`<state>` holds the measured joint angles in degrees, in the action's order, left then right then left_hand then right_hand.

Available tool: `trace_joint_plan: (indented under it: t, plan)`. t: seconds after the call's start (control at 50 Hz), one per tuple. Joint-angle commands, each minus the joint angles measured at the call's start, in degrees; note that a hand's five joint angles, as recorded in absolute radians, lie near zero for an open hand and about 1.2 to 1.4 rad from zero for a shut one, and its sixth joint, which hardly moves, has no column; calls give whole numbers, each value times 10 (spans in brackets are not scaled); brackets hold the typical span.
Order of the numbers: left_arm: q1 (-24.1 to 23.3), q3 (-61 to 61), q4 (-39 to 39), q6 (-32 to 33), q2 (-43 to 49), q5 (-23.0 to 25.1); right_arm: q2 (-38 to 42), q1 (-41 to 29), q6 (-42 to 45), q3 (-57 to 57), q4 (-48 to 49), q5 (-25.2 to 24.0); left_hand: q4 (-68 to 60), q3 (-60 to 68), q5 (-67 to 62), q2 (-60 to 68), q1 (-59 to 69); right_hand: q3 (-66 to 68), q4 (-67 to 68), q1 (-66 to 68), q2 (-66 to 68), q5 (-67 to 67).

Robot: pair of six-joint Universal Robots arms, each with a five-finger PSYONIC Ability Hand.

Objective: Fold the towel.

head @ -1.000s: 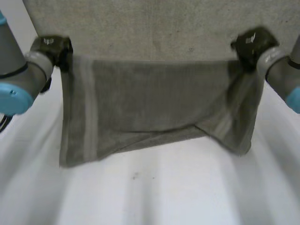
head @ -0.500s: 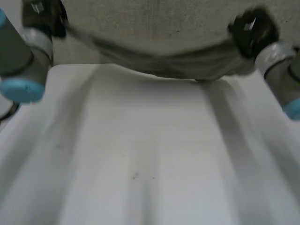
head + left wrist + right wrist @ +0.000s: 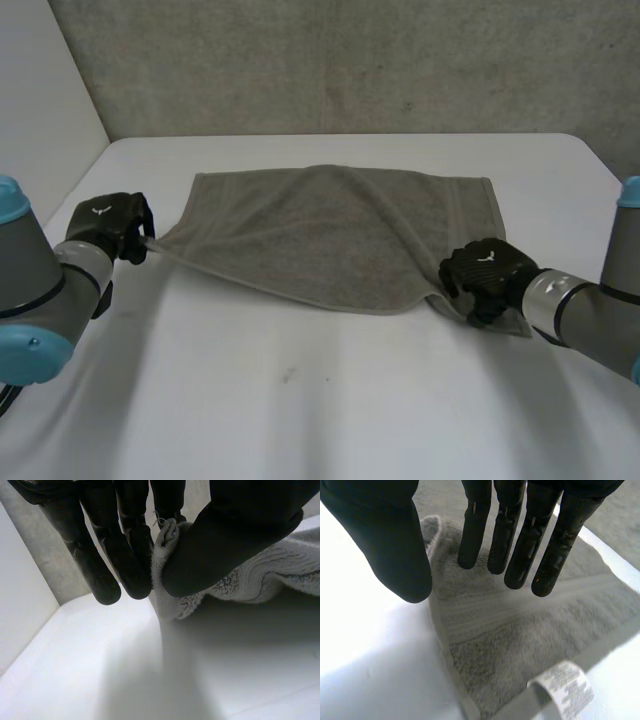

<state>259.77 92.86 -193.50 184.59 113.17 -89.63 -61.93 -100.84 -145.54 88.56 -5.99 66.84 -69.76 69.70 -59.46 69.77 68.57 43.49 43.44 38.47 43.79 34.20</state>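
The grey towel point(image 3: 340, 230) lies flat on the white table point(image 3: 320, 400), with a soft fold running across its middle. My left hand point(image 3: 105, 225) is at the towel's near left corner, held slightly off the table. In the left wrist view the thumb point(image 3: 235, 535) and fingers pinch that corner of the towel point(image 3: 260, 575). My right hand point(image 3: 485, 278) hovers over the near right corner. Its fingers point(image 3: 520, 540) are straight and spread from the thumb, with the towel point(image 3: 520, 630) lying loose beneath them. A white label point(image 3: 562, 685) sticks out of the towel's edge.
A grey wall point(image 3: 350, 60) rises behind the table's far edge, and a white wall point(image 3: 40, 100) stands at the left. Bare tabletop stretches in front of the towel toward me.
The towel hung lifted between both raised hands; both hands swung it out and down, and it now lies on the table. The right hand has let go of its corner.
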Motion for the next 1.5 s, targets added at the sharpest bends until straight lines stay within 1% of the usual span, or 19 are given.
trace_joint_plan:
  t: [0.02,0.1,0.16,0.2,0.3,0.46,0.66,0.76,0.8,1.04,1.06,1.08,1.12,1.36,1.38,1.4,1.44,1.46,1.5]
  plan:
    - [7,2,0,-1,-16,0,-6,42,-109,23,35,0,-102,103,-105,102,114,39,40,90,36,32]
    - [11,4,0,-1,-17,0,-5,61,-128,31,39,-4,-102,103,-105,102,114,14,15,64,11,7]
    - [14,4,0,-1,-16,0,-6,84,-128,47,39,-6,-102,103,-105,102,114,-83,-83,-33,-86,-90]
    - [23,2,0,-1,-16,0,-7,90,-125,52,39,-7,-102,103,-105,102,114,-102,-101,-52,-105,-109]
    - [40,0,0,-1,-17,2,-7,103,-100,64,43,-14,-102,103,-105,102,114,-104,-103,-53,-107,-111]
    - [40,3,0,-1,-16,9,6,106,-37,74,57,-39,-102,103,-105,102,114,-92,-91,-42,-95,-99]
    - [39,4,0,-1,-16,9,29,107,-33,69,113,-38,-102,103,-105,102,114,64,65,115,61,57]
    - [39,5,0,-1,-15,9,38,107,-32,60,120,-35,-102,103,-105,102,114,90,90,140,87,83]
    - [38,5,1,-1,-15,9,41,106,-32,53,123,-35,-102,103,-105,102,114,145,145,195,142,138]
    - [36,9,1,-1,-12,10,55,101,-32,42,133,-36,-102,103,-105,102,114,186,186,236,183,179]
    - [36,9,1,-1,-12,10,57,101,-32,39,134,-37,-102,103,-105,102,114,257,258,308,254,250]
    - [36,9,1,-1,-12,10,57,101,-32,39,134,-37,-102,103,-105,102,114,258,259,308,255,251]
    - [35,9,1,-1,-11,10,63,99,-33,31,137,-36,-102,103,-105,102,114,365,365,415,362,358]
    - [30,13,1,-1,-11,10,59,99,-53,9,148,-21,-102,103,-105,102,114,365,366,415,362,358]
    - [30,13,1,-1,-11,10,57,99,-53,10,143,-21,-102,103,-105,102,114,282,283,333,279,275]
    - [30,14,1,-1,-12,10,57,99,-53,10,143,-21,-102,103,-105,102,114,282,282,332,279,275]
    - [30,14,1,-1,-13,10,57,100,-51,13,124,-22,-102,103,-105,102,114,82,83,132,79,75]
    - [30,14,1,-1,-13,10,57,100,-51,13,124,-22,-102,103,-105,102,114,81,82,132,78,74]
    - [30,14,1,-1,-13,10,61,99,-44,13,99,-23,-102,103,-105,102,114,-17,-17,33,-20,-24]
